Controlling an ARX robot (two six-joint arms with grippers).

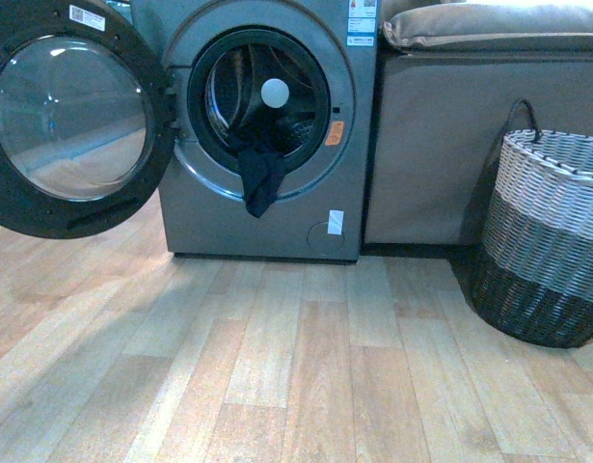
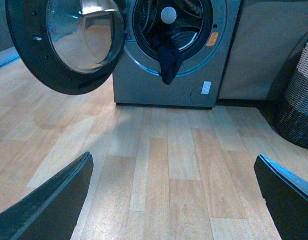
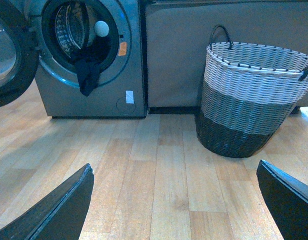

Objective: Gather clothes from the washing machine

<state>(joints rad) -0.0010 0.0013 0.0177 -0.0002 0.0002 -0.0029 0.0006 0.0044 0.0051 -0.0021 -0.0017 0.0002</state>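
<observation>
Left gripper (image 2: 173, 159), right gripper (image 3: 174, 165) gape; clothes (image 2: 169, 65) overhang washing machine (image 2: 143, 90) rim, well apart.

The pale plank floor (image 1: 306, 367) carries the washing machine (image 1: 209, 217) well ahead of the left hand (image 2: 174, 156), and the woven basket (image 3: 249, 100) ahead of the right hand (image 3: 175, 167).

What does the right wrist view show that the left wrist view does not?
Only the right wrist view shows the whole woven basket with its handle. Only the left wrist view shows nearly the whole open door. Both show the washing machine, the dark clothes hanging out of its drum opening, a white ball, the wooden floor, and their own gripper open: right gripper, left gripper.
</observation>
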